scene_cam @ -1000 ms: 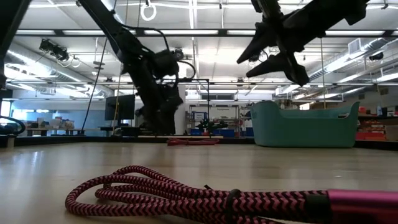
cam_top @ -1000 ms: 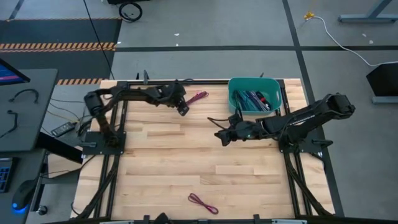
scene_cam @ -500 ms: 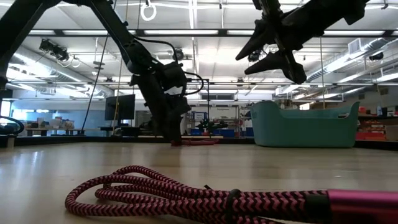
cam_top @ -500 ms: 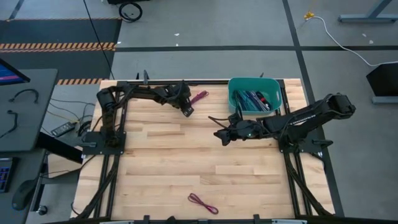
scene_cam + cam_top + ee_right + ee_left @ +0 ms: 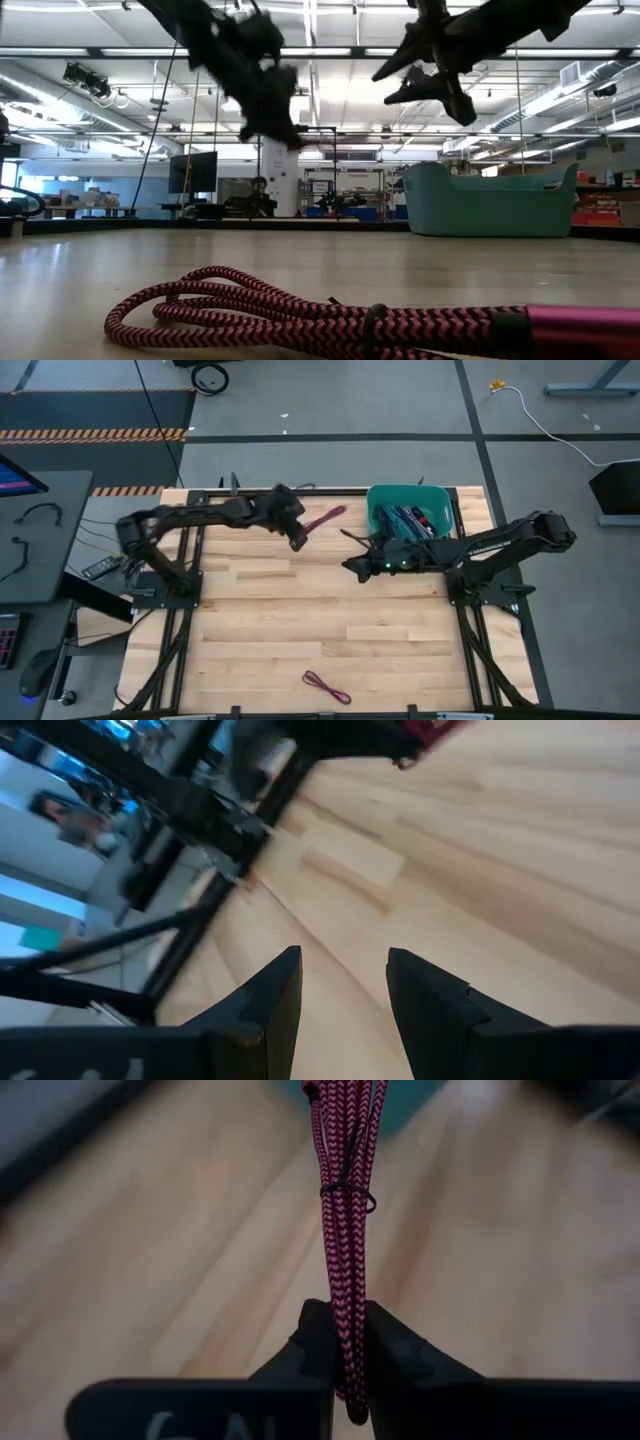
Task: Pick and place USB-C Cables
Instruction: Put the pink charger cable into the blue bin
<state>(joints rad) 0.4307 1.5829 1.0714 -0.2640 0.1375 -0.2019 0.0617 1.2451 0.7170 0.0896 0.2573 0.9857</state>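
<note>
A magenta braided USB-C cable bundle (image 5: 345, 1180), bound by a thin black tie, is lifted over the far middle of the table (image 5: 327, 517), left of the teal bin (image 5: 377, 512). My left gripper (image 5: 298, 539) is shut on it. The bin holds several more cables (image 5: 408, 518). Another magenta cable (image 5: 327, 686) lies flat near the table's near edge and fills the foreground of the low view (image 5: 330, 315). My right gripper (image 5: 347, 550) hangs open above the table just left of the bin, with nothing between its fingers (image 5: 340, 990). My left gripper pinches one end of the magenta bundle (image 5: 346, 1330) between its two fingers (image 5: 318, 1342), several strands together. The fingers come from the table's left and lie along the cable. The bundle sticks out past the fingertips toward the bin, lifted clear of the table.
The teal bin stands at the far right of the wooden table (image 5: 300, 620). The black frame rails (image 5: 185, 610) run along the left and right sides. The two grippers are close together near the bin's left wall.
My left gripper has taken hold of the magenta cable that lay at the far middle of the table and has raised it well clear of the wood. My right gripper has drifted a little toward the far edge and the bin, still open.
</note>
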